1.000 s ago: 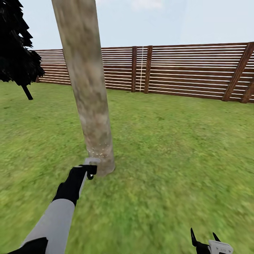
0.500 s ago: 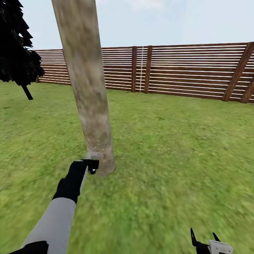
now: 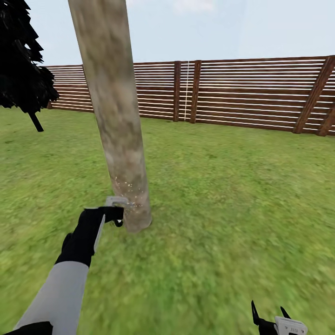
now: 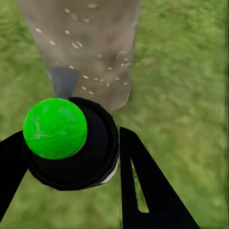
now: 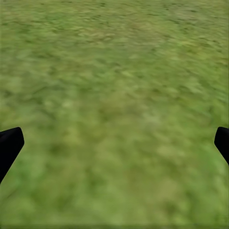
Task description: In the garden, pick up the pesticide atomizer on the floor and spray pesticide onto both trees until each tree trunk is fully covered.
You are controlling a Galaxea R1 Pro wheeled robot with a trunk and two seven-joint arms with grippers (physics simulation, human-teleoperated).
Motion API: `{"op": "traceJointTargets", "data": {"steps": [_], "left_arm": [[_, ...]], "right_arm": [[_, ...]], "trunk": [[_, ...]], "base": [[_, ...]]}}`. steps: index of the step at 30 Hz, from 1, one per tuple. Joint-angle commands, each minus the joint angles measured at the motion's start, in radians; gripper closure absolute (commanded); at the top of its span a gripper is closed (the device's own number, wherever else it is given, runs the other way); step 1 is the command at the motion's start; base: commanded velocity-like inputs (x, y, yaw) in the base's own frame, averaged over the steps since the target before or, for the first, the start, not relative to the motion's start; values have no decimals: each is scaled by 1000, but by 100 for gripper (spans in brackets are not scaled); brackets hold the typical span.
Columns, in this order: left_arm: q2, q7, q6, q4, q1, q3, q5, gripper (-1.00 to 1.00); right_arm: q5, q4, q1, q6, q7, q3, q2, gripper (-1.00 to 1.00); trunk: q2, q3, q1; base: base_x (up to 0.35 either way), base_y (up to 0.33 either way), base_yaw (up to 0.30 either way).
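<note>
At base of tree trunk [image 3: 111, 93], left gripper [image 3: 113, 213] clamps the atomizer [image 4: 71, 143], nozzle nearly touching bark. Pesticide [image 3: 126, 193] specks sit low only. Risk: coverage stays patchy w/o sweeping up and round; nozzle so close may bump trunk. Left wrist view shows green cap and specks close up; head view shows bare trunk above. Right gripper [image 3: 272, 316] spread wide, empty, over grass [image 5: 114, 95].

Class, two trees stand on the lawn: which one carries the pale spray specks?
The thick grey-tan tree trunk beside the left gripper; the dark thin-stemmed tree stands far off, unspeckled.
</note>
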Motion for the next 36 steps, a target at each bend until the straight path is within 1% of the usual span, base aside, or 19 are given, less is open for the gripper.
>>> {"op": "traceJointTargets", "data": {"steps": [1, 2, 6, 9, 10, 12, 13, 16, 18, 20, 21, 22, 23, 26, 28, 30, 32, 34, 36], "left_arm": [[-16, -4, -1, 5, 1, 0, -3, 100], [-33, -6, -1, 7, 2, -8, -3, 100], [-37, -7, 4, -2, 1, -38, -3, 100], [-19, -7, 35, -4, 0, -29, -6, 100], [-2, -7, 36, -4, 0, -28, -5, 100], [16, -7, 37, -5, 0, -27, -4, 100], [16, -7, 36, -5, 0, -29, -4, 100], [-3, -7, 37, -6, -9, -37, -2, 100], [-40, -6, 38, -16, -21, -39, -2, 100], [-50, -6, 52, -45, -27, -40, -2, 100], [-49, -7, 81, -60, -28, -40, -2, 100], [-41, -7, 135, -90, -27, -39, -2, 100], [-35, -8, 155, -109, -27, -35, -2, 100], [-5, -8, 168, -124, -27, -31, -3, 100], [45, -13, 171, -126, -27, -27, -2, 100], [50, -14, 171, -126, -27, -27, -1, 100], [33, -16, 171, -128, -29, -34, 0, 100], [-19, -20, 172, -129, -34, -39, -2, 100], [-48, -22, 173, -132, -39, -42, -2, 100]], "right_arm": [[0, 0, 0, 0, 0, 0, 0, -100], [0, 0, 0, 0, 0, 0, 0, -100], [0, 0, 0, 0, 0, 0, 0, -100], [0, 0, 0, 0, 1, 0, 0, -100], [0, 0, 0, 0, 1, 0, 0, -100], [0, 0, 0, 0, 1, 0, 0, -100], [0, 0, 0, 0, 1, 0, 0, -100], [0, 0, 0, 0, 1, 0, 0, -100], [0, 0, 0, 0, 1, 0, 0, -100], [0, 0, 0, 0, 1, 0, 0, -100], [0, 0, 0, 0, 1, 0, 0, -100], [0, 0, 0, 0, 1, 0, 0, -100], [0, 0, 0, 0, 1, 0, 0, -100], [0, 0, 0, 0, 1, 0, 0, -100], [0, 0, 0, 0, 1, 0, 0, -100], [0, 0, 0, 0, 1, 0, 0, -100], [0, 0, 0, 0, 1, 0, 0, -100], [0, 0, 0, 0, 1, 0, 0, -100], [0, 0, 0, 0, 1, 0, 0, -100]], "trunk": [[0, 0, 0], [0, 0, 0], [0, 0, 0], [0, 0, 0], [0, 0, 0], [0, 0, 0], [0, 0, 0], [0, 0, 0], [0, 0, 0], [0, 0, 0], [0, 0, 0], [0, 0, 0], [0, 0, 0], [0, 0, 0], [0, 0, 0], [0, 0, 0], [0, 0, 0], [0, 0, 0], [0, 0, 0]], "base": [[0, 0, 0], [0, 0, 0], [0, 0, 0], [-128, 39, 0], [-275, 94, 0], [-208, 73, 0], [-63, 22, 0], [-18, 7, 0], [-1, 0, 0], [0, 0, 0], [0, 0, 0], [0, 0, 0], [0, 0, 0], [0, 0, 0], [0, 0, 0], [0, 0, 0], [0, 0, 0], [0, 0, 0], [0, 0, 0]]}}
